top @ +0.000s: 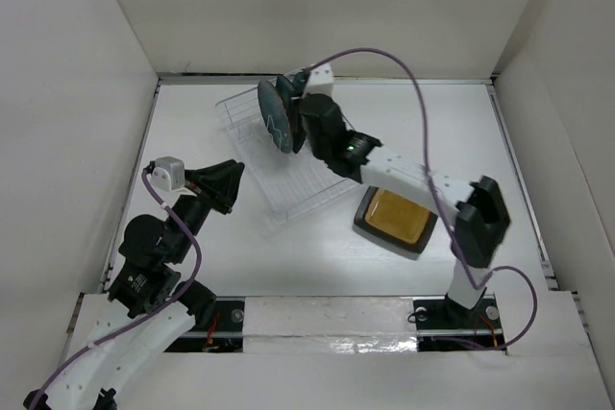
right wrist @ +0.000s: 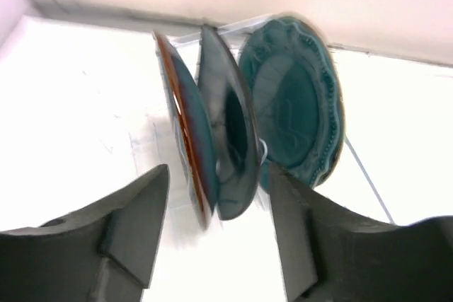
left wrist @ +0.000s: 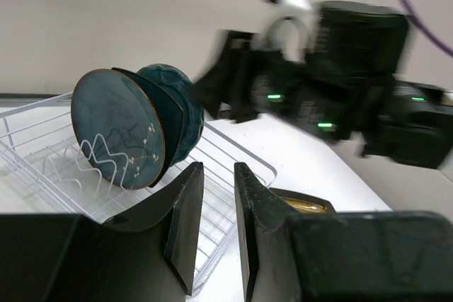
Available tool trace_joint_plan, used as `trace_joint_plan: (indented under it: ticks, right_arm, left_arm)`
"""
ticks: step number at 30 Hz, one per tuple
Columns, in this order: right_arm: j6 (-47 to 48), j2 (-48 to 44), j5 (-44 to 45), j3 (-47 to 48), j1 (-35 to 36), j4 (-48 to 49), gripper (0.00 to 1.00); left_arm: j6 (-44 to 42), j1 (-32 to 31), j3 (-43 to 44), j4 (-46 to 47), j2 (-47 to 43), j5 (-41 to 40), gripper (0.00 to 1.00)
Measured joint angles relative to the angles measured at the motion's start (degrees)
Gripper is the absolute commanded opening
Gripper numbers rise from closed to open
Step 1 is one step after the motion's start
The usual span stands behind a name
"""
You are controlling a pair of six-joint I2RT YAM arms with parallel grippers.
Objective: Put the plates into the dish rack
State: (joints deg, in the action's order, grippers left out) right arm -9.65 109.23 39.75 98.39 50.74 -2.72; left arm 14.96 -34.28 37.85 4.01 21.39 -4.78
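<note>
Teal round plates (right wrist: 290, 118) stand in the clear plastic dish rack (top: 298, 194); the right claw (right wrist: 218, 182), now closing, should retreat straight, nudging nothing.

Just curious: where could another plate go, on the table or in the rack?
The near half of the dish rack is bare; its far end is crowded with plates and the right end effector. The table beyond the amber plate is free.

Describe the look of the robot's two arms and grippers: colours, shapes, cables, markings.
Both the left arm and right arm have white links and black joints, each with a purple cable. Green lights glow on the right wrist. The left gripper and right gripper have dark, wedge-shaped fingers.
</note>
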Motion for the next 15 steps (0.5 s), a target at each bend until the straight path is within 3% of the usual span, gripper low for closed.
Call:
trace_joint_plan:
  ticks: [1, 2, 6, 8, 11, 13, 14, 15]
  right_arm:
    - [-1.07, -4.59, -1.44, -5.18, -0.46, 1.88, 0.10]
    - [-3.10, -9.66, -3.28, -10.73, -1.40, 3.37, 0.00]
    - [-12.11, -27.47, -9.70, -31.28, -8.46, 10.40, 0.00]
    - [-16.44, -38.71, -11.06, -45.18, -15.41, 11.72, 0.00]
    - [-22.34, -50.51, -13.05, -59.63, -23.69, 8.76, 0.00]
    - [-25.40, -57.29, -14.14, -66.20, -27.85, 4.24, 0.15]
    - [-26.77, -60.76, -15.30, -68.96, -30.29, 2.25, 0.26]
    - [-27.91, -64.00, -16.13, -71.14, -32.39, 0.07, 0.45]
  left_arm:
    - [0.02, 0.00, 0.00, -0.02, 0.02, 0.02, 0.21]
    - [0.07, 0.00, 0.00, -0.02, 0.04, 0.07, 0.21]
    - [0.20, 0.00, 0.00, -0.02, 0.09, 0.26, 0.21]
    - [0.35, 0.00, 0.00, 0.00, 0.11, 0.35, 0.21]
    - [0.44, 0.00, 0.00, 0.02, 0.15, 0.79, 0.21]
    - [0.55, 0.00, 0.00, 0.02, 0.15, 1.11, 0.21]
    - [0.57, 0.00, 0.00, 0.04, 0.17, 1.29, 0.21]
    - [0.57, 0.00, 0.00, 0.04, 0.24, 1.38, 0.21]
